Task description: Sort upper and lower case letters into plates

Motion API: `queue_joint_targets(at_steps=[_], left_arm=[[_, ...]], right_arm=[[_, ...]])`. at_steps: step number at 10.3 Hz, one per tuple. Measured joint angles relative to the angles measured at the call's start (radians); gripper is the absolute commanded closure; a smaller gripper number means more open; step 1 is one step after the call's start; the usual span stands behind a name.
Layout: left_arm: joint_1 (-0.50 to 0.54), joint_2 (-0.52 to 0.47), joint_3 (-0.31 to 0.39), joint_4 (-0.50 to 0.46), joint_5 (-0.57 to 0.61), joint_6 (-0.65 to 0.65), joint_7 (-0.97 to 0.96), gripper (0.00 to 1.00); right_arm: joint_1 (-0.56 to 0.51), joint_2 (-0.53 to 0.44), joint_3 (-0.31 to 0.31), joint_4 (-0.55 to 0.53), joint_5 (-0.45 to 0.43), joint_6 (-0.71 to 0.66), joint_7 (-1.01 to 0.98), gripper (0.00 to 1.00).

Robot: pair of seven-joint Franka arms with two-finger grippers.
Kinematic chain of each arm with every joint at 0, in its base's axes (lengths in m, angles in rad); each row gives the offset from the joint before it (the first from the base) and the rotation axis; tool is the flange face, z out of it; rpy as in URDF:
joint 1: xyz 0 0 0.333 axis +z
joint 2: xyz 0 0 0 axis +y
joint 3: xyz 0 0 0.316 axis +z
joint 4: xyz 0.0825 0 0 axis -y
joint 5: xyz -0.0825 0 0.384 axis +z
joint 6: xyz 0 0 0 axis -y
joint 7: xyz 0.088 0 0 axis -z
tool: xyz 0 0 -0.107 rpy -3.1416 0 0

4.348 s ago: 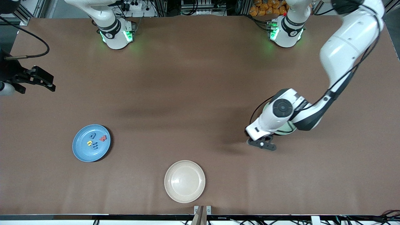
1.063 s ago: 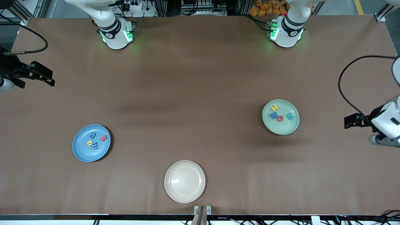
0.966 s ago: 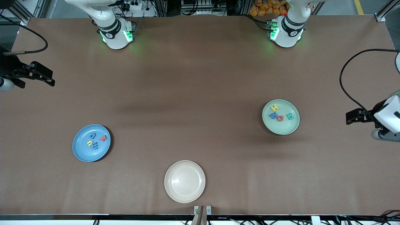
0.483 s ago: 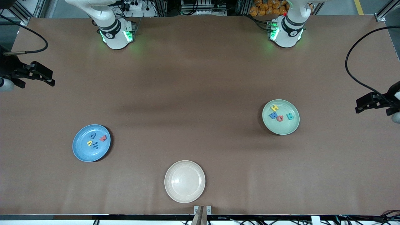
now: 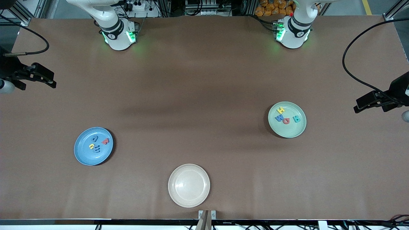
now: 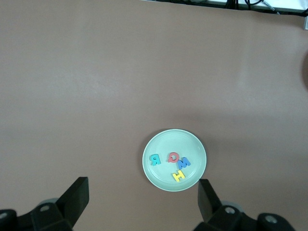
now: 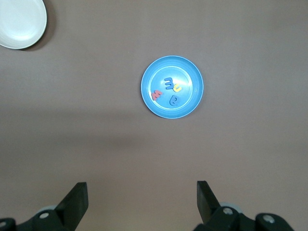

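The blue plate point(image 5: 83, 156) lies toward the right arm's end of the table and holds several lower case letters point(image 5: 97, 149), among them a red w point(image 7: 157, 95) and a yellow n point(image 7: 177, 88). The pale green plate point(image 5: 300, 129) lies toward the left arm's end and holds several upper case letters point(image 5: 280, 110), including a yellow H point(image 6: 178, 175) and a teal R point(image 6: 155, 159). My left gripper point(image 5: 359, 105) point(image 6: 142, 192) hangs open and empty, high over the table's edge at its own end. My right gripper point(image 5: 51, 80) point(image 7: 140, 192) waits open and empty, high over the edge at its end.
A cream-beige plate point(image 5: 189, 185) with nothing on it sits close to the table's front edge, between the two other plates and nearer to the front camera than both. It shows at a corner of the right wrist view as well point(image 7: 19, 21). A black cable point(image 5: 346, 68) loops above the left gripper.
The left arm has drawn away from over the pale green plate to its end of the table, uncovering the letters; its gripper has since drifted toward the bases' side. The right arm has not moved.
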Motion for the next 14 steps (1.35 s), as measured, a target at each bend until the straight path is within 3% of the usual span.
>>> queue_joint_targets(at_steps=[6,10,14], left_arm=[[-0.003,-0.020,-0.003,0.000,0.003,-0.090,0.010,0.00],[-0.017,-0.035,-0.098,-0.007,0.087,-0.156,0.024,0.00],[-0.012,-0.036,-0.095,-0.010,0.097,-0.157,0.047,0.00]], right_arm=[[0.000,0.000,0.001,0.000,0.000,-0.001,0.000,0.00],[0.000,0.000,0.002,0.000,0.000,-0.001,0.000,0.00],[0.000,0.000,0.002,0.000,0.000,-0.002,0.000,0.00]])
